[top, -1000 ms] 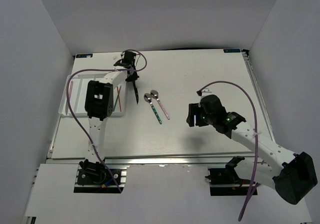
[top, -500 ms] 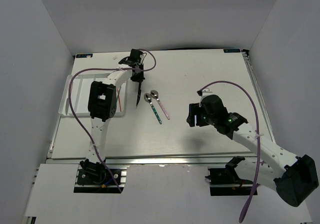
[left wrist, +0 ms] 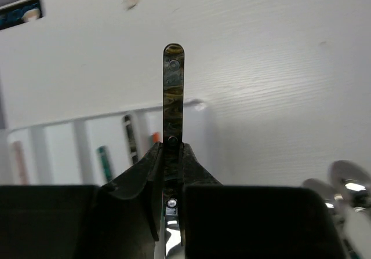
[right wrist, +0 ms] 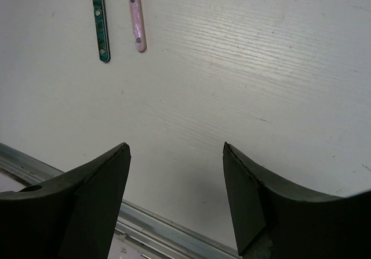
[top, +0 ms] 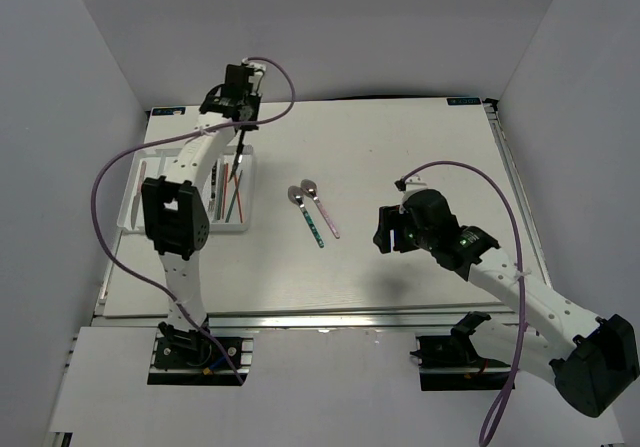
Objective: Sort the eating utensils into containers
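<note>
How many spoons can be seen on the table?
2. The teal-handled spoon and the pink-handled spoon lie side by side near the table's middle, bowls toward the far edge. The tray, partly under the left arm, may hide others.

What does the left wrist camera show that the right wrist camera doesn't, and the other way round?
Left wrist only: the left gripper shut on a dark-handled utensil, the white tray beyond it holding several handles, and two spoon bowls at lower right. Right wrist only: the open right gripper, a teal handle and a pink handle side by side, and the table's metal edge rail. Both: the pale table top.
</note>
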Robot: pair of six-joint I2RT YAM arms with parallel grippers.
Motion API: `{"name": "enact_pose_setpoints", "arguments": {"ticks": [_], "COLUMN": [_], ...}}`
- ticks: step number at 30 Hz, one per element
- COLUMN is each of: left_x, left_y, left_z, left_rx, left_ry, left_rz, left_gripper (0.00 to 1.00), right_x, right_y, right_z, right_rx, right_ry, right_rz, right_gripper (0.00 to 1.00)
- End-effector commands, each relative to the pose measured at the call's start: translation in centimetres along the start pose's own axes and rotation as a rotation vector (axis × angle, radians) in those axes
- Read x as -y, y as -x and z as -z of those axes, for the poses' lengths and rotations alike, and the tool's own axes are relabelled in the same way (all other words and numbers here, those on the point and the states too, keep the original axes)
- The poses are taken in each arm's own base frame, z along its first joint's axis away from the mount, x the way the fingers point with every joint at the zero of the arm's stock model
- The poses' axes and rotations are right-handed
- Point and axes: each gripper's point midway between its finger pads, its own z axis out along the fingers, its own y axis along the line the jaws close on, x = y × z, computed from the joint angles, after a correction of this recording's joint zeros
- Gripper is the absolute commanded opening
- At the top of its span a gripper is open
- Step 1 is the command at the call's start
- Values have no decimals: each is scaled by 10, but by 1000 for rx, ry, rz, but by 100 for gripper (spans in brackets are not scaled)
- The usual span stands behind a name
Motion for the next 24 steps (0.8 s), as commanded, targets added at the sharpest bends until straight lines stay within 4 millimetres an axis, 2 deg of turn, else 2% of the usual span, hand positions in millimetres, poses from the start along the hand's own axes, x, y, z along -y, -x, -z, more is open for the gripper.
{"name": "enact_pose_setpoints", "arguments": {"ticks": [1, 2, 3, 4, 5, 7, 9, 10, 11, 14, 15, 16, 18, 19, 24], "left_x": [-86, -97, -110, -129, -143, -173, -192, -202, -203, -222, -240, -247, -253, -255, -269], "left_y": [-3, 0, 2, -18, -13, -29, -41, -30, -52, -55, -67, -62, -72, -68, -77], "left_z": [37, 40, 53, 50, 53, 61, 71, 83, 78, 85, 87, 87, 82, 81, 67], "left_rx": [26, 52, 73, 40, 82, 71, 55, 113, 77, 100, 78, 109, 109, 128, 92], "left_ry": [218, 238, 270, 316, 367, 460, 566, 626, 648, 720, 744, 752, 731, 734, 761], "left_rz": [-125, -136, -142, -139, -115, -120, -144, -176, -204, -228, -209, -208, -224, -258, -294], "left_gripper": [0, 0, 0, 0, 0, 0, 0, 0, 0, 0, 0, 0, 0, 0, 0], "right_x": [-16, -18, -19, -22, -22, -27, -31, -35, -37, -41, -41, -43, -46, -47, -50], "right_y": [21, 22, 22, 21, 22, 21, 21, 20, 19, 13, 12, 9, 8, 6, 6], "right_z": [9, 11, 11, 12, 13, 14, 16, 17, 17, 16, 15, 14, 14, 13, 8], "right_rx": [55, 62, 62, 60, 67, 58, 62, 57, 59, 32, 26, 15, 7, -3, -29], "right_ry": [73, 86, 96, 110, 110, 144, 167, 192, 203, 229, 232, 243, 258, 269, 278], "right_rz": [14, 11, 10, 11, 12, 18, 21, 25, 26, 27, 25, 25, 24, 27, 24], "right_gripper": [70, 70, 70, 70, 70, 70, 69, 69, 68, 68, 67, 67, 67, 67, 67]}}
